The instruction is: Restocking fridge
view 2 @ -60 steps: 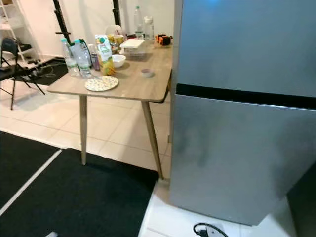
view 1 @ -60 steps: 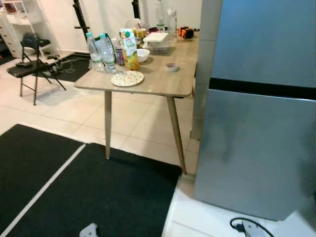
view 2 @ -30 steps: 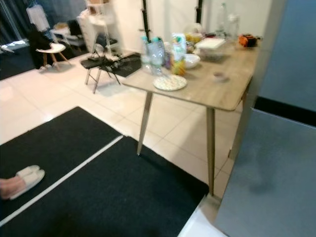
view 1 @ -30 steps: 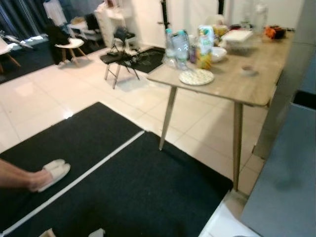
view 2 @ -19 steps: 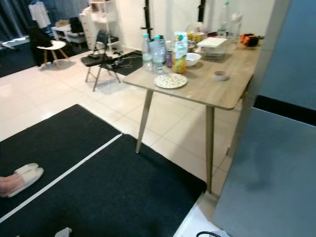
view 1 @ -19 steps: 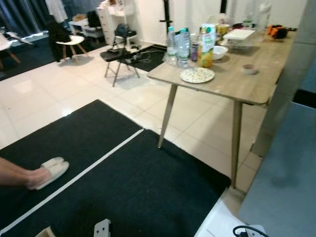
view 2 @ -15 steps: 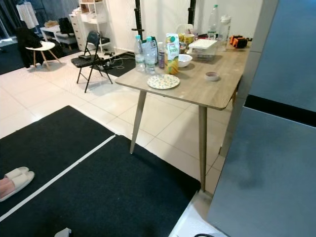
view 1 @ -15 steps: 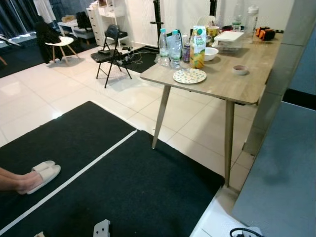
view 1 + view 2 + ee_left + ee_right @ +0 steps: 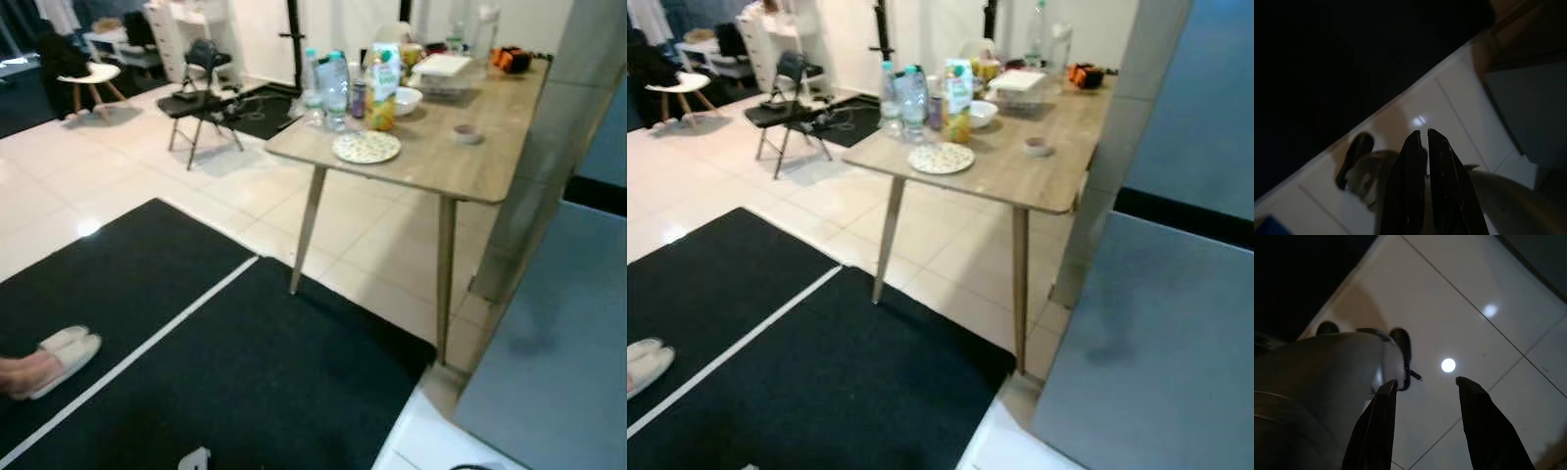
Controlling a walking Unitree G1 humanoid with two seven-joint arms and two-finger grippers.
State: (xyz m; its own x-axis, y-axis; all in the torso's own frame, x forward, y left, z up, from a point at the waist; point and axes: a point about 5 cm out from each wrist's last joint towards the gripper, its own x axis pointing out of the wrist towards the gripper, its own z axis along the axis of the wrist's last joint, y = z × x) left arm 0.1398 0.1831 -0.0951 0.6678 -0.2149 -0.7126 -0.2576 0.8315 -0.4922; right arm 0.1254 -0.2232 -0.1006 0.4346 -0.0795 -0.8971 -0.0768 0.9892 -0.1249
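The grey fridge [image 9: 558, 323] stands at the right with its doors closed. Beside it on the wooden table [image 9: 441, 166] stand water bottles [image 9: 333, 88], a juice carton [image 9: 382, 83], a drink can [image 9: 358, 98], a white bowl [image 9: 405, 99], a patterned plate [image 9: 366, 147] and a small cup [image 9: 466, 133]. My left gripper [image 9: 1423, 137] hangs low over the white floor tiles, fingers together with nothing between them. My right gripper [image 9: 1425, 381] also hangs over the tiles, its fingers spread apart and holding nothing.
A black mat [image 9: 196, 372] with a white stripe covers the floor before me. A person's foot in a pale slipper [image 9: 54, 357] rests at its left edge. A folding chair [image 9: 201, 93] and a white chair [image 9: 83, 78] stand beyond on the tiles.
The camera has swung left from the fridge front, bringing the mat and the person's foot into view, then drifted slightly. The table items have not moved, but both hanging arms have shifted.
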